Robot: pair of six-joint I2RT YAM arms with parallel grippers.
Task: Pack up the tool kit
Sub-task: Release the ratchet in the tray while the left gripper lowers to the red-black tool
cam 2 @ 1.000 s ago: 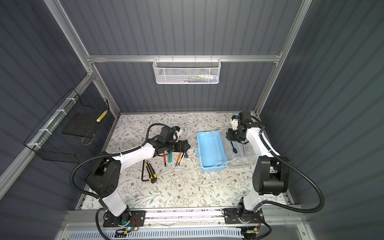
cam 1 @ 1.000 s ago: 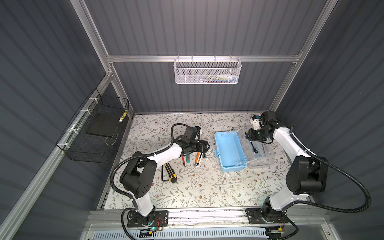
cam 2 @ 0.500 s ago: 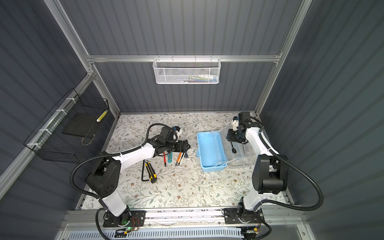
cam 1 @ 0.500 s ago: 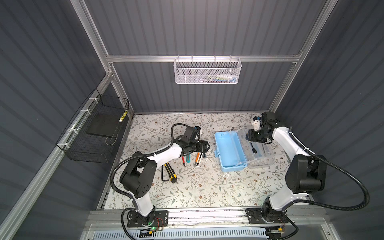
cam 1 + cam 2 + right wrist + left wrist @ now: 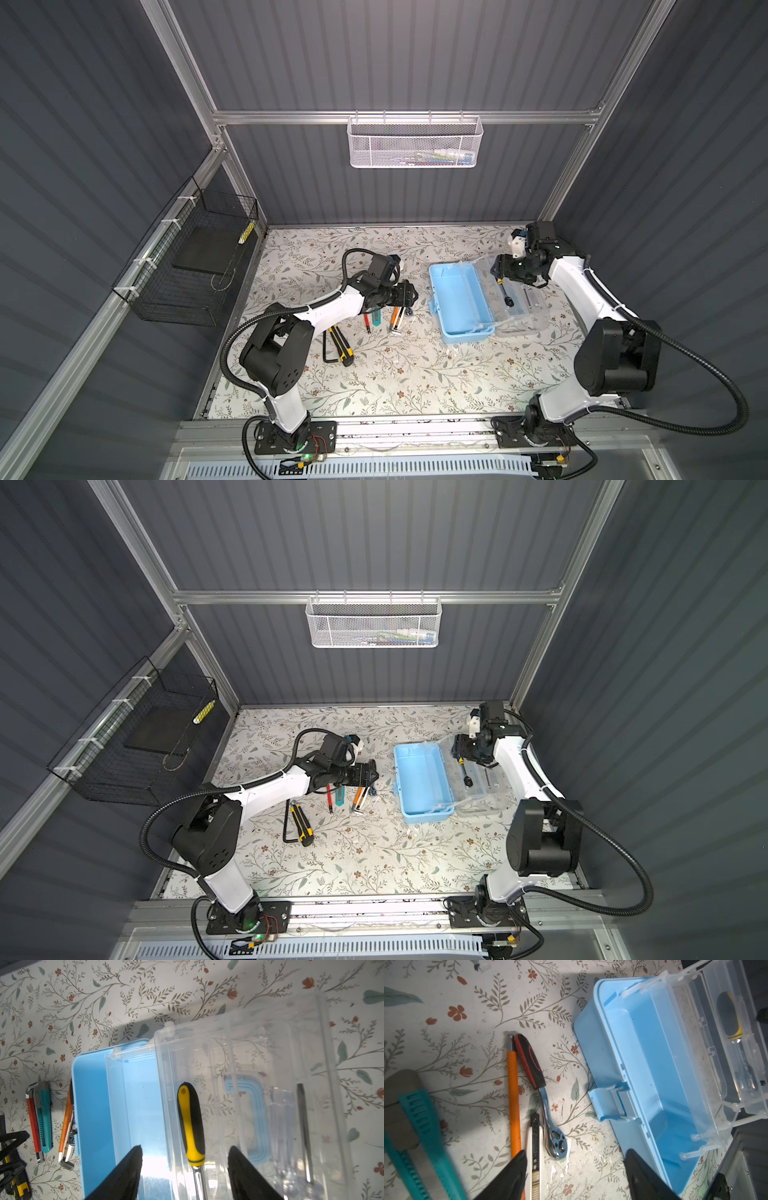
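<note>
Tool kit box (image 5: 459,303), open; yellow-handled tool (image 5: 192,1126) in clear tray (image 5: 259,1053), lying ungripped within the spread right gripper (image 5: 185,1147). Left gripper (image 5: 575,1150) spread, white utility knife (image 5: 535,1136) just inside it.

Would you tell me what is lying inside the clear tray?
A yellow-and-black-handled tool and a thin grey rod lie in the clear tray. The right gripper, open above it, hides its far end in a top view.
</note>
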